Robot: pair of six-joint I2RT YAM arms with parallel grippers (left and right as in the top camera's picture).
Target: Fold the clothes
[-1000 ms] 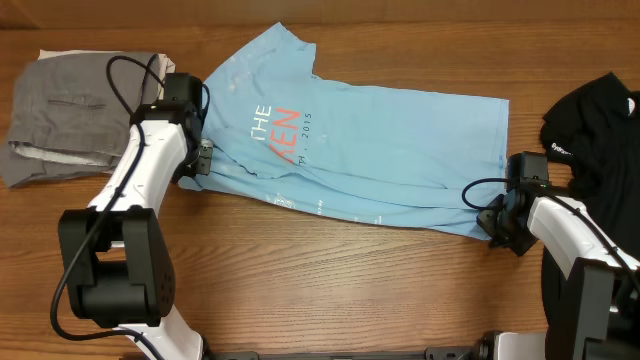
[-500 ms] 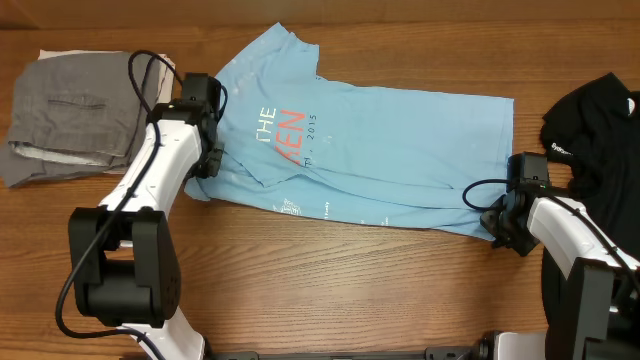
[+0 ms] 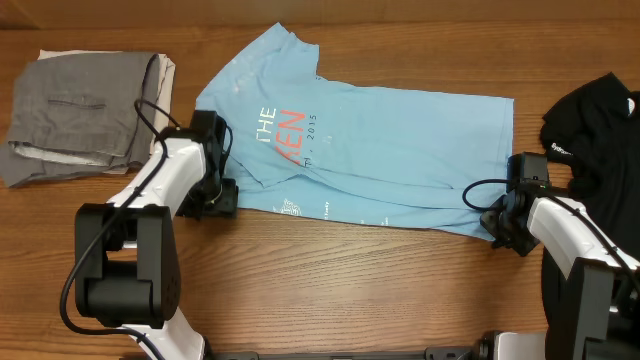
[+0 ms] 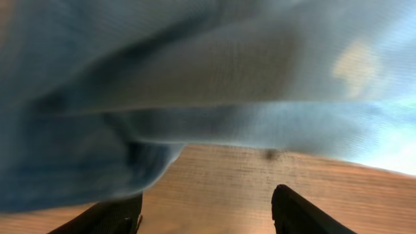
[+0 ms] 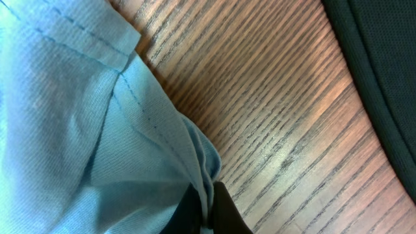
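Note:
The clothes, a light blue T-shirt (image 3: 400,140) with white and orange-red lettering, lie partly folded across the middle of the table. My left gripper (image 3: 216,196) sits at the shirt's lower left edge. In the left wrist view its fingers (image 4: 207,218) stand apart, open, with bare wood between them and blue cloth (image 4: 195,78) hanging just above and over the left finger. My right gripper (image 3: 497,222) is at the shirt's lower right corner. In the right wrist view it (image 5: 208,218) is shut on a bunched fold of the hem (image 5: 65,130).
Folded grey trousers (image 3: 80,110) lie at the back left, close to the left arm. A black garment (image 3: 595,130) lies at the right edge, just beyond the right gripper, and shows as a dark corner (image 5: 383,65) in the right wrist view.
My left gripper has opened and let go of the shirt, then moved toward the table's front along the shirt's left edge. The right arm has not moved.

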